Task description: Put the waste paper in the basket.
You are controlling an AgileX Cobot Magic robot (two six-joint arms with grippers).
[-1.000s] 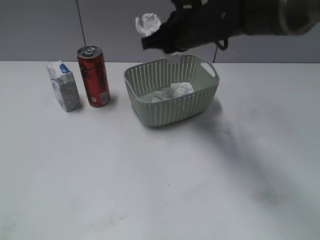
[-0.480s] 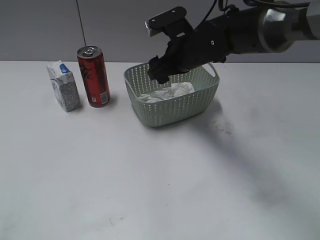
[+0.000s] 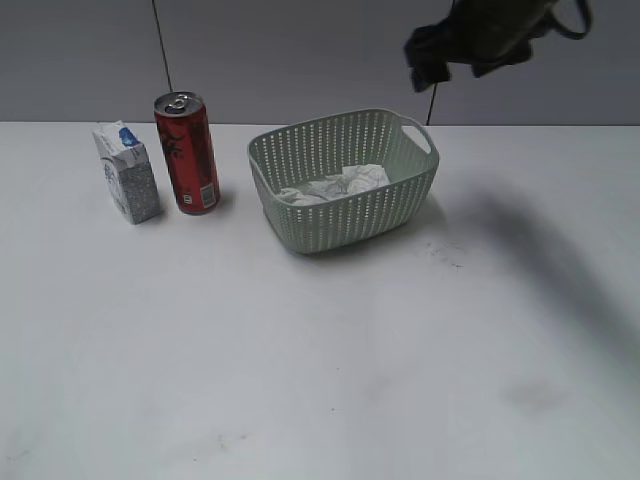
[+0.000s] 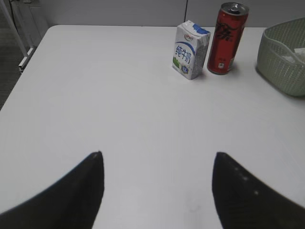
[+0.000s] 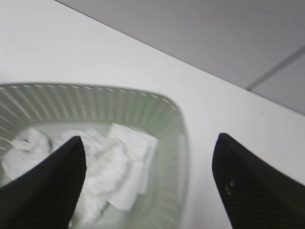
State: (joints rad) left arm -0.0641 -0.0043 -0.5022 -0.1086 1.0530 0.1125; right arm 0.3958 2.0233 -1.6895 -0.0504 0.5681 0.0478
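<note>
The sage-green basket (image 3: 300, 160) stands at the table's middle back, and crumpled white waste paper (image 3: 340, 184) lies inside it. The right wrist view looks down on the basket (image 5: 167, 117) and the paper (image 5: 109, 162) in it. My right gripper (image 3: 440, 60) is high above and behind the basket's right end; its jaws (image 5: 150, 160) are open and empty. My left gripper (image 4: 157, 160) is open and empty over bare table, far left of the basket (image 4: 281, 62); it does not show in the exterior view.
A tall red drink can (image 3: 187, 153) and a small white-and-grey carton with a blue mark (image 3: 127, 172) stand left of the basket. Both also show in the left wrist view, the can (image 4: 226, 38) and the carton (image 4: 190, 50).
My right gripper held a paper piece above the basket, dipped to the basket and let it go, then rose up and to the right, empty. More paper now lies in the basket.
</note>
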